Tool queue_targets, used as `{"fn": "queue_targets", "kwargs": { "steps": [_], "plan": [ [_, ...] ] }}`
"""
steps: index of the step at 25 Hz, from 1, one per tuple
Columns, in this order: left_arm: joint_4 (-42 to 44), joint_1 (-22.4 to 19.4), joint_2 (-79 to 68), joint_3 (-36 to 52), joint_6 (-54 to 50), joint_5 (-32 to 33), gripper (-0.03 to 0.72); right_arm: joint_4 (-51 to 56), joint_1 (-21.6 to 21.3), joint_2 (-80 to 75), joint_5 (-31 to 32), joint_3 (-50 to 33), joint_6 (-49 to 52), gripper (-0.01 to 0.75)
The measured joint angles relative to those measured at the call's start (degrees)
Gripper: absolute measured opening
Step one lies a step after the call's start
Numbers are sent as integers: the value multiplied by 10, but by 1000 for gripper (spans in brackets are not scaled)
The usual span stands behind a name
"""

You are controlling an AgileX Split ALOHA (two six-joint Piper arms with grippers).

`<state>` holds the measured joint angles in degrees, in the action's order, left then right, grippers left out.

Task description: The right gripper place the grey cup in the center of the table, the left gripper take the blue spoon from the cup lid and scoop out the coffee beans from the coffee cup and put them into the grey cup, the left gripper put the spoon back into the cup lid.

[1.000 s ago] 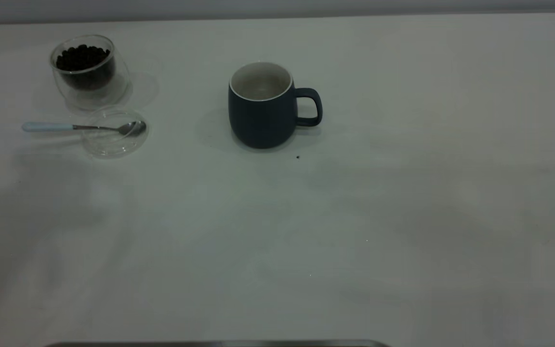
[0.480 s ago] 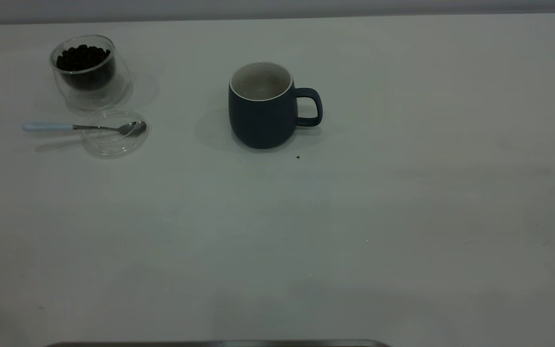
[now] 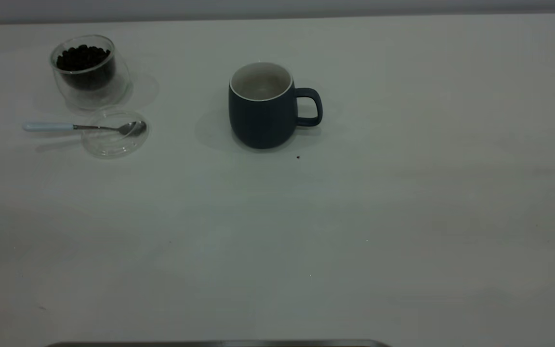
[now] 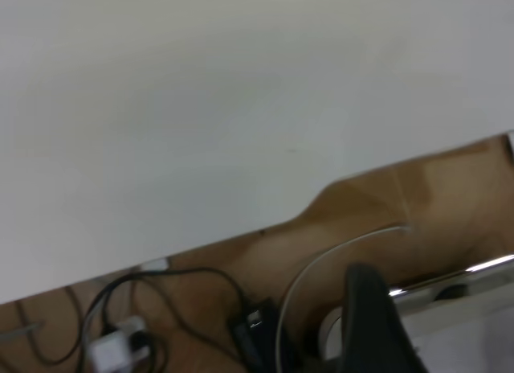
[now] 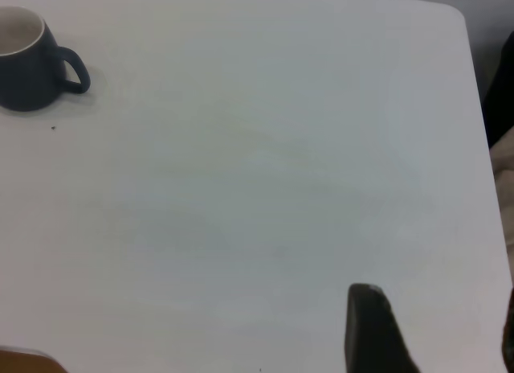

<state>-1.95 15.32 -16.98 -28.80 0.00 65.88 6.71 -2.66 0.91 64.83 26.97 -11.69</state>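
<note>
White matte surface [image 3: 306, 241] carries everything. At its near edge, above a wooden floor [image 4: 450, 188] with cables, a black part of the left gripper [image 4: 371, 309] shows. The right gripper [image 5: 369, 325] hangs over the surface, well apart from the mug. The left is open, the right partly open.

Farther back on the left, the pale-blue-handled metal spoon [image 3: 65, 127] rests its bowl in the round clear cup lid [image 3: 109, 144]. The dark blue-grey ceramic mug [image 3: 260, 120] stands upright near the centre, handle rightward. Farthest, just behind the lid, the clear double-walled glass cup [image 3: 72, 94] holds dark coffee beans [image 3: 82, 58].
</note>
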Motion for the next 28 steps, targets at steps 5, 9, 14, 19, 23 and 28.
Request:
{"fn": "queue_targets", "kwargs": {
  "steps": [5, 9, 14, 19, 23, 28],
  "plan": [
    [-11, 0, 76, 9, 0, -11, 486, 0, 0, 0, 0, 0, 0, 358],
    [-12, 0, 115, 9, 0, -11, 486, 0, 0, 0, 0, 0, 0, 358],
    [-13, -9, 149, 9, 0, -10, 486, 0, 0, 0, 0, 0, 0, 358],
    [-15, -104, 175, 9, 0, -10, 486, 0, 0, 0, 0, 0, -1, 358],
    [-15, -157, 180, 9, 0, -9, 486, 0, 0, 0, 0, 0, -1, 358],
    [-17, -161, 180, 9, 0, -9, 486, 0, 0, 0, 0, 0, -1, 358]
  ]
}}
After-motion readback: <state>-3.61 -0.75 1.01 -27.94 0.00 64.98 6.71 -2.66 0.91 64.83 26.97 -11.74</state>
